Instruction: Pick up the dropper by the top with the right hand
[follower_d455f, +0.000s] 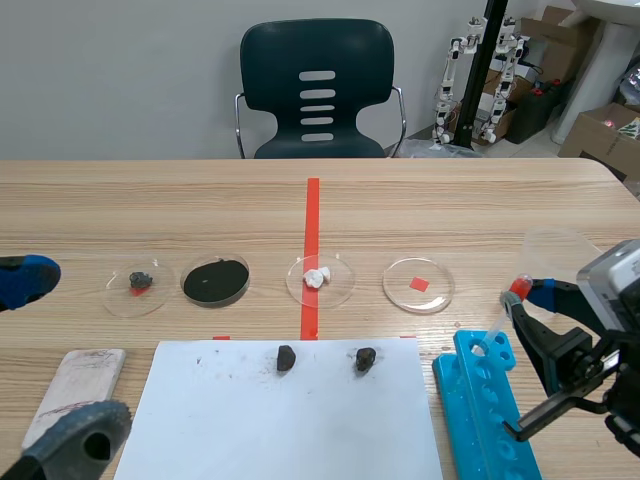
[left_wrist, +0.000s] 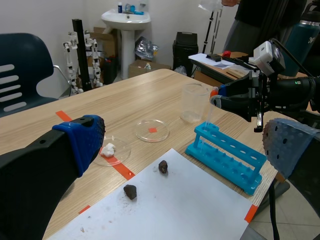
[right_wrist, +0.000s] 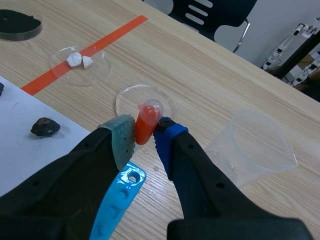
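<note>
The dropper (right_wrist: 145, 124) has a red bulb on a clear tube and stands upright in the blue rack (right_wrist: 117, 205). My right gripper (right_wrist: 144, 134) is shut on that bulb, one pad pressed to each side. The scene view shows the bulb (follower_d455f: 519, 287) at the right gripper (follower_d455f: 522, 297), above the rack (follower_d455f: 485, 400) near the table's right edge. In the left wrist view the dropper (left_wrist: 209, 114) rises from the rack's far end (left_wrist: 227, 155). My left gripper (left_wrist: 185, 136) is open and holds nothing, raised at the table's left, one finger (follower_d455f: 25, 278) over the wood.
A clear plastic beaker (follower_d455f: 555, 255) stands just behind the rack. A row of petri dishes (follower_d455f: 418, 285) crosses mid-table. White paper (follower_d455f: 290, 420) carries two dark rocks (follower_d455f: 286, 357). A white slab (follower_d455f: 75, 385) lies at the left. A chair (follower_d455f: 318, 90) stands beyond the table.
</note>
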